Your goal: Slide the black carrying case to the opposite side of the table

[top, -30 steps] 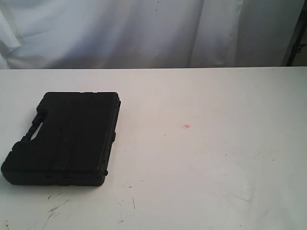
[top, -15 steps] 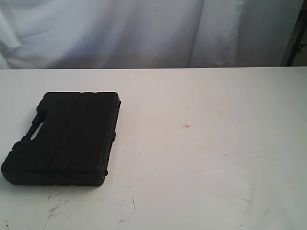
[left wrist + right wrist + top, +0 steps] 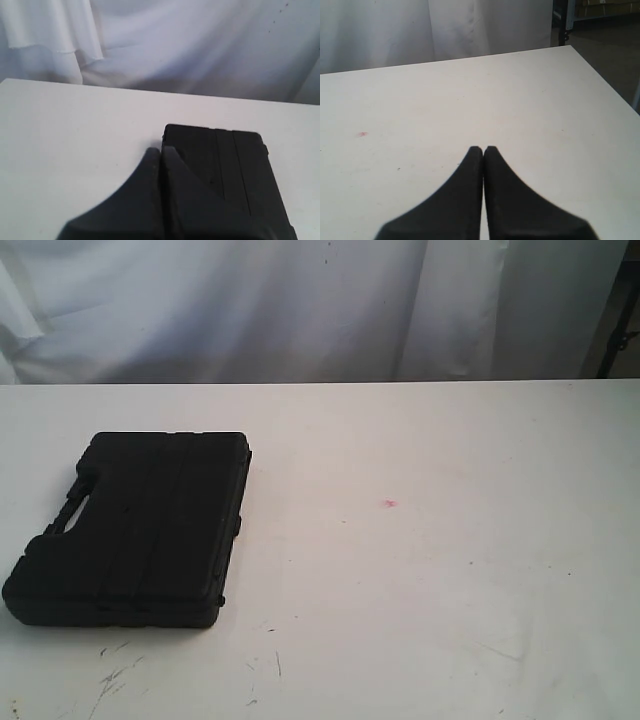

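The black carrying case lies flat on the left part of the white table, its handle facing the left edge. Neither arm shows in the exterior view. In the left wrist view my left gripper is shut with nothing in it, its tips showing near the far left corner of the carrying case. My right gripper is shut and empty over bare table, away from the case.
White curtains hang behind the table's far edge. A small red mark sits mid-table, and dark scuffs mark the front left. The table's right edge and a dark stand show in the right wrist view.
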Action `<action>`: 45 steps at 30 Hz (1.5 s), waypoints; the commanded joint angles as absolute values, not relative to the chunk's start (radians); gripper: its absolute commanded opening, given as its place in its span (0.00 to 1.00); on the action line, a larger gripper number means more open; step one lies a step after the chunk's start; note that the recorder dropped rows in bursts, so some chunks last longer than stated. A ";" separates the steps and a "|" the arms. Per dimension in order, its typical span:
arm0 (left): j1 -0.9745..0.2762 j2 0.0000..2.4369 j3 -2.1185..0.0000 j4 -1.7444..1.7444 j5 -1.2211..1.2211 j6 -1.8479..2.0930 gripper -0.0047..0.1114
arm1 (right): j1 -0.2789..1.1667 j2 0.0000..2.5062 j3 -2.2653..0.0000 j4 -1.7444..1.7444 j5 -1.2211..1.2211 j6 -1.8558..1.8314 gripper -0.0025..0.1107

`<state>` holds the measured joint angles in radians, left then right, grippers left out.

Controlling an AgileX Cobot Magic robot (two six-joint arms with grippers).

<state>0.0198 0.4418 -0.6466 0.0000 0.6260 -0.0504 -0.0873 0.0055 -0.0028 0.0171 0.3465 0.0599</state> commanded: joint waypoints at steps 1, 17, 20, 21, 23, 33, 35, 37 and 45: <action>0.020 0.362 -0.532 -0.056 0.438 -0.052 0.04 | -0.087 0.000 0.000 0.015 0.346 0.060 0.02; 0.020 0.050 -0.109 -0.072 0.293 -0.069 0.04 | -0.087 0.000 0.000 0.015 0.346 0.060 0.02; 0.020 0.002 -0.043 -0.072 0.294 -0.077 0.04 | -0.087 0.000 0.000 0.015 0.346 0.060 0.02; 0.020 0.000 -0.033 -0.072 0.294 -0.077 0.04 | -0.087 0.000 0.000 0.015 0.346 0.060 0.02; 0.020 0.000 0.000 -0.072 0.294 -0.077 0.04 | -0.087 0.000 0.000 0.015 0.346 0.060 0.02; -0.004 0.000 0.000 -0.067 0.353 -0.071 0.04 | -0.087 0.000 0.000 0.015 0.346 0.060 0.02; -0.004 0.000 0.000 -0.065 0.344 -0.071 0.04 | -0.087 0.000 0.000 0.022 0.346 0.060 0.02; -0.004 0.000 0.000 -0.065 0.344 -0.071 0.04 | -0.087 0.000 0.000 0.022 0.346 0.060 0.02; -0.004 0.000 0.000 -0.065 0.344 -0.071 0.04 | -0.087 0.000 0.000 0.022 0.346 0.060 0.02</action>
